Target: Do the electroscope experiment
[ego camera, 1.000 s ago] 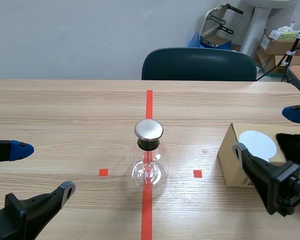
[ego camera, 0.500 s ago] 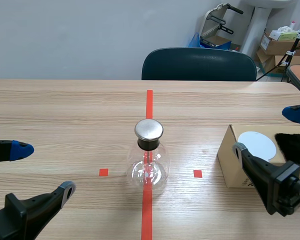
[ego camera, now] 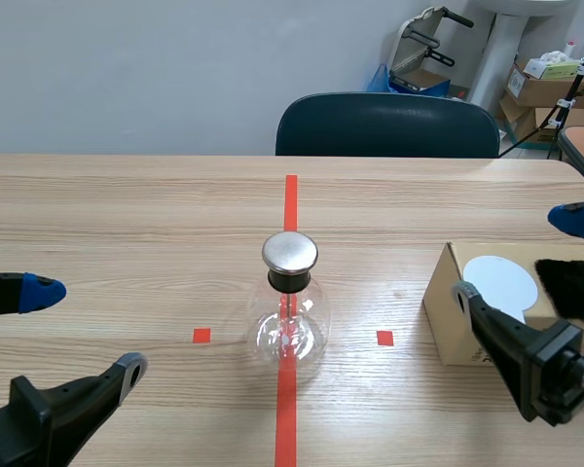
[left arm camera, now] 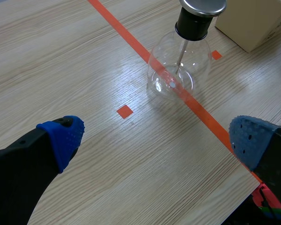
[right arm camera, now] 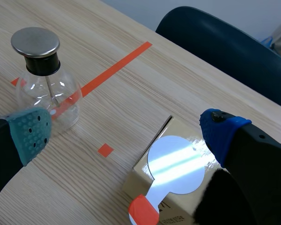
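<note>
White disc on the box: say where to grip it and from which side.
Grip the red handle, not the white disc: the disc lies flat on the box, while the handle seems to jut past its near edge. Come in from the robot's side, jaws above and below.

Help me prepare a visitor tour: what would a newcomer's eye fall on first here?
First the clear glass electroscope with its shiny metal cap, standing mid-table on the orange-red tape line. Next comes the cardboard box to its right, with a white disc lying on top. The left gripper and right gripper hang open on either side, the right one by the box.
</note>
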### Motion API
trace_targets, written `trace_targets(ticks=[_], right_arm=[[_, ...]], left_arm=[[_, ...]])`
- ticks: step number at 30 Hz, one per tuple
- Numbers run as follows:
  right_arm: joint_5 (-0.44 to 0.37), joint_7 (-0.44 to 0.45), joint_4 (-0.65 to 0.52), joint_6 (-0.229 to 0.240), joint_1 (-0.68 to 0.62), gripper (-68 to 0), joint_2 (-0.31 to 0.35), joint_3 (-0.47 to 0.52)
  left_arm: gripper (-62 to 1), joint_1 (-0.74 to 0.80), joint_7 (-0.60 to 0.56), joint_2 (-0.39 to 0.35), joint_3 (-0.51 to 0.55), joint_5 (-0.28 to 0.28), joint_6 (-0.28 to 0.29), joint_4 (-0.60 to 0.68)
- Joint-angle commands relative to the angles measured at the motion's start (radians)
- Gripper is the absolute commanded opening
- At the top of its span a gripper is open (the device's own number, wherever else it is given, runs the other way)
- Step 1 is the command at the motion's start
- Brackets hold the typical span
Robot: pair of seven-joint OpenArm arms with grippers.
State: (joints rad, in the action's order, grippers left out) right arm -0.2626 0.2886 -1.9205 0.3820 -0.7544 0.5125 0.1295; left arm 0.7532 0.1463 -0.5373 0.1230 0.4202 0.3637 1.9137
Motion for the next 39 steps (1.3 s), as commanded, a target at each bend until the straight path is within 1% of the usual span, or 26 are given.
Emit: trace_targets(ticks=[1,4,7,8,9,11,14,16,18,20,23,26,28,30,31,34,36,37,39], right_arm=[[0.029,0.032,-0.014,0.008,-0.003,0.4,0.011,0.003],[0.15,0.087,-0.019,0.008,-0.035,0.4,0.011,0.003],[0.314,0.152,-0.031,0.006,-0.094,0.4,0.011,0.003],[0.371,0.178,-0.031,-0.003,-0.119,0.4,0.011,0.003],[0.433,0.202,-0.031,-0.026,-0.144,0.4,0.011,0.003],[0.555,0.24,-0.031,-0.1,-0.2,0.4,0.011,0.003],[0.729,0.272,-0.031,-0.237,-0.292,0.4,0.01,0.003],[0.826,0.272,-0.029,-0.312,-0.346,0.4,0.01,0.003],[0.906,0.27,-0.018,-0.4,-0.385,0.4,0.008,0.003],[0.962,0.263,0.003,-0.491,-0.4,0.4,0.005,0.0],[1.05,0.229,0.057,-0.612,-0.382,0.4,-0.026,-0.01],[1.135,0.188,0.123,-0.703,-0.333,0.4,-0.058,-0.03],[1.18,0.151,0.168,-0.754,-0.298,0.4,-0.073,-0.048],[1.2,0.109,0.205,-0.808,-0.259,0.4,-0.076,-0.073],[1.203,0.09,0.222,-0.841,-0.241,0.4,-0.075,-0.087],[1.225,0.039,0.269,-0.938,-0.182,0.4,-0.075,-0.134],[1.229,0.011,0.298,-0.985,-0.141,0.4,-0.075,-0.169],[1.229,-0.006,0.312,-1.0,-0.123,0.4,-0.075,-0.187],[1.236,-0.043,0.336,-1.015,-0.089,0.4,-0.075,-0.217]], left_arm=[[1.4,0.0,-0.014,0.005,0.001,0.005,-0.002,0.011],[1.4,0.0,-0.014,0.005,0.001,0.005,-0.002,0.011],[1.4,0.0,-0.014,0.005,0.001,0.005,-0.002,0.011],[1.4,-0.001,-0.015,0.006,0.001,0.005,-0.005,0.011],[1.4,-0.003,-0.016,0.006,0.001,0.006,-0.013,0.011],[1.4,-0.009,-0.018,0.005,0.001,0.006,-0.02,0.011],[1.4,-0.008,-0.012,0.006,0.001,0.006,-0.02,0.011],[1.4,-0.008,-0.011,0.01,0.001,0.006,-0.02,0.011],[1.4,-0.008,-0.011,0.01,0.001,0.006,-0.02,0.011],[1.4,-0.008,-0.011,0.01,0.001,0.006,-0.021,0.011],[1.4,-0.008,-0.011,0.01,0.001,0.006,-0.02,0.011],[1.4,-0.005,-0.014,-0.016,0.001,0.006,-0.02,0.011],[1.4,-0.002,-0.019,-0.051,-0.002,0.008,-0.014,0.011],[1.4,-0.002,-0.023,-0.097,-0.013,0.012,-0.012,0.011],[1.4,-0.002,-0.023,-0.121,-0.022,0.021,-0.009,0.011],[1.4,-0.002,-0.044,-0.195,-0.063,0.072,-0.009,0.011],[1.4,-0.002,-0.063,-0.25,-0.096,0.098,-0.009,0.011],[1.4,-0.002,-0.074,-0.278,-0.114,0.101,-0.009,0.011],[1.4,-0.002,-0.085,-0.328,-0.146,0.101,-0.009,0.012]])
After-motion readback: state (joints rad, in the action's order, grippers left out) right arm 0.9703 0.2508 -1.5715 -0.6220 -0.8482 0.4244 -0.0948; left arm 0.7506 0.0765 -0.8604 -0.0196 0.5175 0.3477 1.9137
